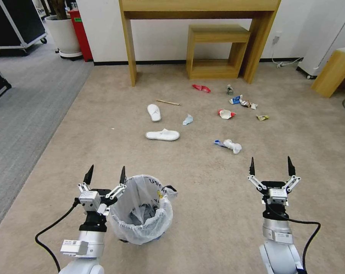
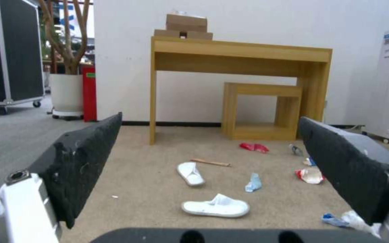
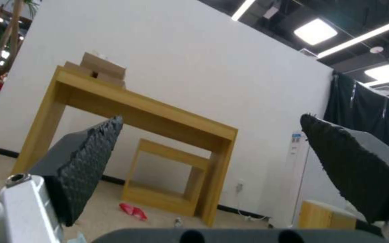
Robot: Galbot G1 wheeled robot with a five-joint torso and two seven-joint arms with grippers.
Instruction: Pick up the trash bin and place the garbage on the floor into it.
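Both arms raised over the carpet, jaws spread wide and empty; bin not yet gripped.

The trash bin, lined with a crinkled clear bag, stands upright on the beige carpet just beside the left gripper. The right gripper is held well apart on the other side. The garbage lies scattered ahead, short of the wooden desk: two white slippers, a wooden stick, a red wrapper, a small bottle, a crumpled cup.
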